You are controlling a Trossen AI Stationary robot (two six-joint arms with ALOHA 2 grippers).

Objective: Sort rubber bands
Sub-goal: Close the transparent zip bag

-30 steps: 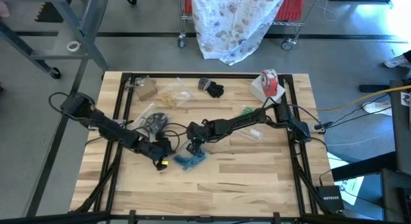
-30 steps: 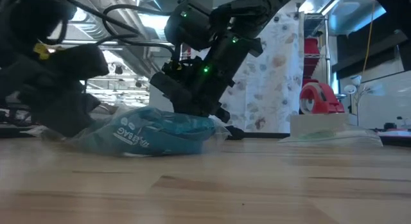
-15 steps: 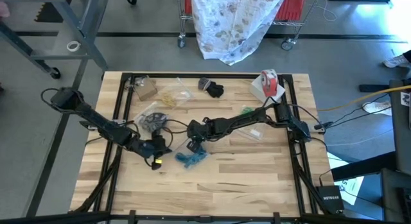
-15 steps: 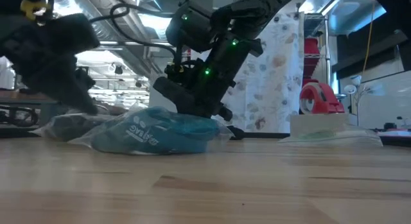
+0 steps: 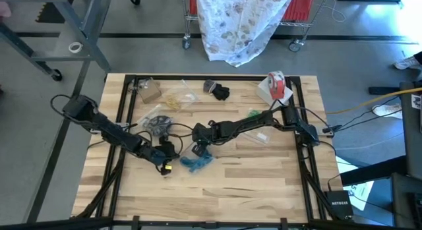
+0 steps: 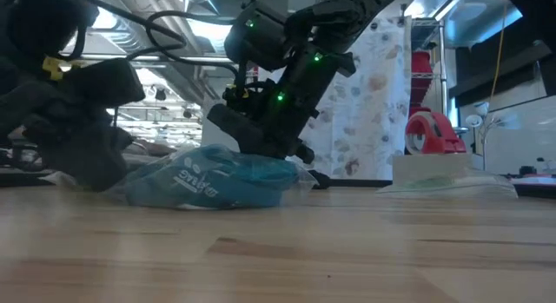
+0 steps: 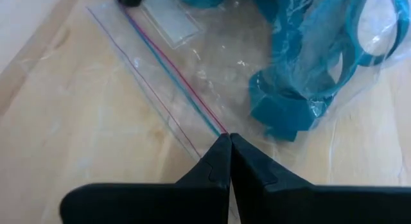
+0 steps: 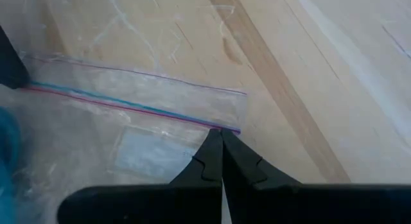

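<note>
Crinkly clear bag [image 7: 212,76] of teal rubber bands [image 7: 321,63] (floppy loops), left claw [image 7: 226,142] and right claw [image 8: 221,134] pinching its zip edge.

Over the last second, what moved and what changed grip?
The left gripper lifted up and away half a second ago, then came back down at the clear bag of teal rubber bands, shut on its zip edge. The bag shifted slightly. The right gripper stayed shut on the zip edge's other end. The tape roll didn't move.

two arms [image 5: 119,134], one tape roll [image 5: 276,83], one teal-band bag [image 5: 196,163]
</note>
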